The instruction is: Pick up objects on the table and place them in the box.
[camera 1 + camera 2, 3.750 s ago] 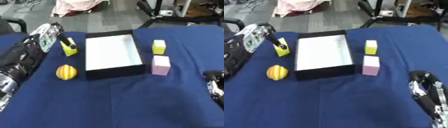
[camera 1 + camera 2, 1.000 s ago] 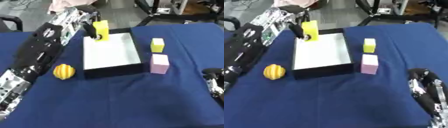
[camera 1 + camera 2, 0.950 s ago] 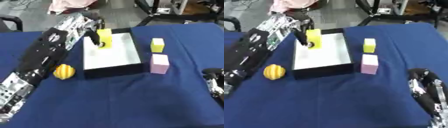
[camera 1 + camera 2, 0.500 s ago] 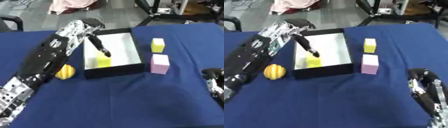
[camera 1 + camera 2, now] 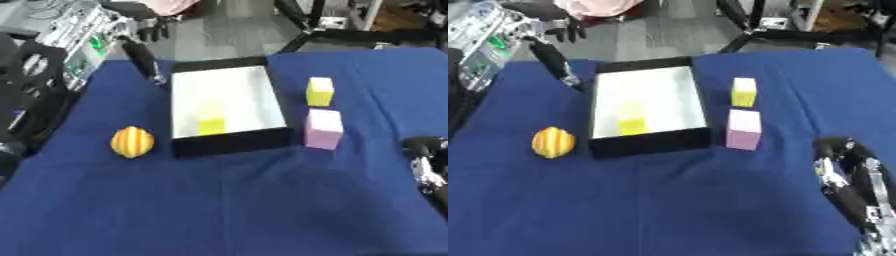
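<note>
On the blue table (image 5: 227, 200) the black box (image 5: 229, 142) holds one small yellow block (image 5: 211, 126) near its front wall, while the left hand (image 5: 551, 57) hovers empty at the box's 10 o'clock with fingers straight, and the right hand (image 5: 846, 177), fingers relaxed, rests at 4 o'clock.

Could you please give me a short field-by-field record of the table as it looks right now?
box: black, white inside, mid-table
in box: yellow block
left of box: yellow-orange striped round object
right of box: yellow block, pink block nearer
left hand: beside box's far left corner, empty, fingers straight
right hand: lower right, idle
</note>
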`<state>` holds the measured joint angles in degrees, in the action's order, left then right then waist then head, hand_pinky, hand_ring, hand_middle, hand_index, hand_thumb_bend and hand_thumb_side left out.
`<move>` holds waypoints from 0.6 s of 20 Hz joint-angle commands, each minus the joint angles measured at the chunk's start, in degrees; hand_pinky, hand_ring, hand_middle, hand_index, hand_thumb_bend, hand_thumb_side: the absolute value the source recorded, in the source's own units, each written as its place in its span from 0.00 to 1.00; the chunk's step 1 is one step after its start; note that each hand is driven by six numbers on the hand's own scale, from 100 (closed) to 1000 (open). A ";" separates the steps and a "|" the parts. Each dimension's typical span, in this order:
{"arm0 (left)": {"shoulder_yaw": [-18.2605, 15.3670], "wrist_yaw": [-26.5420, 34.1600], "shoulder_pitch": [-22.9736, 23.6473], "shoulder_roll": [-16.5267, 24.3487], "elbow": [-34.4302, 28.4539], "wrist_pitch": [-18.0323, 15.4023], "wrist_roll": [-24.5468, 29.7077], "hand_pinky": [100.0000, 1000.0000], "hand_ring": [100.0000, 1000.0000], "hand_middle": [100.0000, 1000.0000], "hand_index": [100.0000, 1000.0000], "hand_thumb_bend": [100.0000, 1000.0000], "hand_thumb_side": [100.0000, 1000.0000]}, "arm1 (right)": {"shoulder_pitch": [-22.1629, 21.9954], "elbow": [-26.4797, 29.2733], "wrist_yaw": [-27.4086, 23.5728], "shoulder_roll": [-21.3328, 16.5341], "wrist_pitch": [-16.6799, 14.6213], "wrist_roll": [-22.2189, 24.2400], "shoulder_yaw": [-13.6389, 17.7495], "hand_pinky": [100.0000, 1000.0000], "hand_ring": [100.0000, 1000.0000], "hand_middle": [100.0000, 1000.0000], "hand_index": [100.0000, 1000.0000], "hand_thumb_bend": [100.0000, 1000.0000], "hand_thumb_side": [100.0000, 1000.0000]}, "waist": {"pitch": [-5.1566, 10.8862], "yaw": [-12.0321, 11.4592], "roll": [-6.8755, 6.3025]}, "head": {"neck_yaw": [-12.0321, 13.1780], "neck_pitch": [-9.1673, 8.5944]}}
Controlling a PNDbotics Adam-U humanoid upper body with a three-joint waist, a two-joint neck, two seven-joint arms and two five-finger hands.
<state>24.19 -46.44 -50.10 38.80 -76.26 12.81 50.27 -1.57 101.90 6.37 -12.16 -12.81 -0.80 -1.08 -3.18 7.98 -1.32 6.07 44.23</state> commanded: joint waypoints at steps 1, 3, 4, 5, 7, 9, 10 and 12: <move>2.74 5.33 1.67 4.97 0.45 -0.36 1.62 0.81 0.68 0.67 0.84 0.69 0.24 | 0.29 0.49 0.41 -1.41 -0.04 -0.19 0.34 0.71 0.71 0.59 0.59 0.00 0.43 | 1.65 -0.06 -0.64 | -0.27 -0.11; 4.18 6.89 3.86 5.44 2.36 -0.61 1.68 0.80 0.68 0.67 0.84 0.68 0.23 | 0.28 0.46 0.42 -1.48 -0.04 -0.19 0.31 0.71 0.71 0.59 0.59 0.00 0.43 | 1.69 -0.07 -0.69 | -0.24 -0.11; 4.42 7.07 4.72 5.21 3.49 -0.47 1.68 0.80 0.68 0.66 0.84 0.68 0.23 | 0.29 0.46 0.41 -1.47 -0.05 -0.17 0.29 0.71 0.71 0.59 0.59 0.00 0.43 | 1.70 -0.08 -0.68 | -0.23 -0.11; 4.38 7.08 5.41 4.81 4.60 -0.29 1.69 0.80 0.67 0.66 0.83 0.67 0.22 | 0.31 0.45 0.41 -1.46 -0.05 -0.15 0.27 0.71 0.71 0.59 0.59 0.00 0.43 | 1.69 -0.07 -0.64 | -0.25 -0.11; 3.89 6.37 6.57 3.74 6.83 0.05 1.69 0.80 0.68 0.66 0.84 0.66 0.22 | 0.35 0.47 0.38 -1.39 -0.07 -0.17 0.31 0.71 0.71 0.59 0.59 0.00 0.44 | 1.70 -0.04 -0.52 | -0.47 -0.11; 3.34 4.82 7.19 2.69 8.60 -0.07 1.69 0.80 0.68 0.66 0.84 0.66 0.21 | 0.33 0.49 0.34 -1.34 -0.06 -0.27 0.40 0.71 0.71 0.59 0.59 0.00 0.43 | 1.70 -0.03 -0.40 | -0.58 -0.11; 2.94 4.11 7.32 2.21 9.29 -0.20 1.69 0.80 0.67 0.66 0.84 0.65 0.21 | 0.31 0.49 0.33 -1.32 -0.05 -0.30 0.41 0.71 0.71 0.59 0.59 0.00 0.43 | 1.68 -0.06 -0.35 | -0.60 -0.11; 1.94 2.83 7.42 1.31 10.05 -0.31 1.69 0.79 0.67 0.66 0.84 0.64 0.20 | 0.28 0.48 0.31 -1.27 -0.06 -0.27 0.36 0.71 0.71 0.59 0.59 0.00 0.43 | 1.63 -0.13 -0.27 | -0.62 -0.11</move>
<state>27.43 -42.73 -41.86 39.39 -66.40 12.33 51.61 -1.58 101.87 6.53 -12.43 -12.82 -0.85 -1.06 -3.11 7.92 -1.34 5.58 44.23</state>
